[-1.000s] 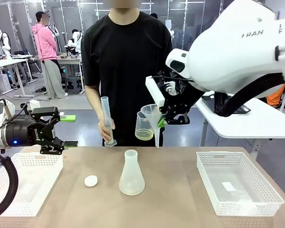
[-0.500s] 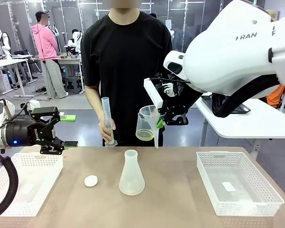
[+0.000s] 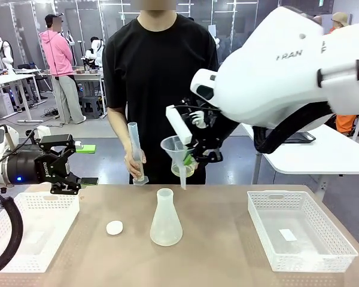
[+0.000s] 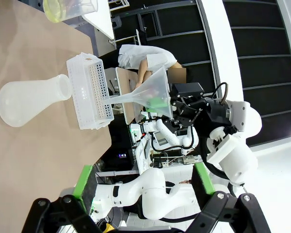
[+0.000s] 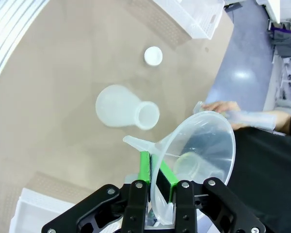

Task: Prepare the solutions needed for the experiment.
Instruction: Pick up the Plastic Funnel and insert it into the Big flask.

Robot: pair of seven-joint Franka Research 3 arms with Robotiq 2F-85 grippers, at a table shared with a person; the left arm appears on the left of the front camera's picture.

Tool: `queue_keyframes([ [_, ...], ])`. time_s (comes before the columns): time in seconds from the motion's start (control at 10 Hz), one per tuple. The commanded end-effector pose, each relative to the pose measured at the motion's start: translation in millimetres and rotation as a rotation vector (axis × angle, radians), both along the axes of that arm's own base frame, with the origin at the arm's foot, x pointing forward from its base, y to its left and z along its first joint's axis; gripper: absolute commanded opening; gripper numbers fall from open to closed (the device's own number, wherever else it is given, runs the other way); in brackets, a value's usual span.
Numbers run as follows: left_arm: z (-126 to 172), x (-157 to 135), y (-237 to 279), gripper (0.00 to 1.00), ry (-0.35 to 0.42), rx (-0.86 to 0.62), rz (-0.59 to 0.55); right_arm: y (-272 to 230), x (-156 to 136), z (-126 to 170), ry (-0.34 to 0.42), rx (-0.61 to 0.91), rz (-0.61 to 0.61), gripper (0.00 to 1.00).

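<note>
Gripping funnel [image 3: 173, 147], right tool [image 3: 194, 158] fronts solution [image 4: 56, 10].

The brown table [image 3: 221, 245] spans the lower frame. A frosted conical flask [image 3: 166, 224] stands upright at its centre, with a white round stopper [image 3: 114, 227] just left of it. A white basket [image 3: 48, 195] sits lower left and a second basket [image 3: 311, 260] lower right.

Bright, even overhead light leaves only a faint, soft shadow around the conical flask [image 3: 166, 218] on the tan table [image 3: 227, 239]. Above the flask, the white arm casing [image 3: 287, 66] shows mild glare. Both wrist views bow straight lines away from the flask. Beside it, the translucent funnel [image 5: 199, 145] catches highlights along its rim.
</note>
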State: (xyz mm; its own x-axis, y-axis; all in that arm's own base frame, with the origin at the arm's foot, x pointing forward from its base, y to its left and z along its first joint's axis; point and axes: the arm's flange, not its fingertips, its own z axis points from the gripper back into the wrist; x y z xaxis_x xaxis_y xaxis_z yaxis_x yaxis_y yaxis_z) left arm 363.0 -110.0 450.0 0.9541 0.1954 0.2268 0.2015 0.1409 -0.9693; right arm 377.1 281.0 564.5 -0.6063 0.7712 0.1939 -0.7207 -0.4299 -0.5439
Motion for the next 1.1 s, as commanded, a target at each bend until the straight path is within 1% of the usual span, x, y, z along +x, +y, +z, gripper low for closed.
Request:
queue_keyframes([
  [0.0,1.3,-0.2,1.5,1.0,-0.005,0.001,0.003,13.6,9.0,-2.1,-0.028,0.054,0.055,0.07],
  [0.2,1.3,-0.2,1.5,1.0,-0.005,0.001,0.003,23.3,13.4,-12.5,-0.011,0.045,0.069,0.07],
  [0.4,1.3,-0.2,1.5,1.0,-0.005,0.001,0.003,28.1,20.9,-19.8,-0.023,0.055,0.064,0.07],
  [0.7,1.3,-0.2,1.5,1.0,-0.005,0.001,0.003,32.3,30.2,-28.5,-0.017,0.058,0.054,0.07],
  [0.9,1.3,-0.2,1.5,1.0,-0.005,0.001,0.003,34.0,34.1,-34.5,0.001,0.058,0.05,0.07],
  [1.0,1.3,-0.2,1.5,1.0,-0.005,0.001,0.003,33.9,36.7,-37.8,-0.013,0.056,0.051,0.07],
])
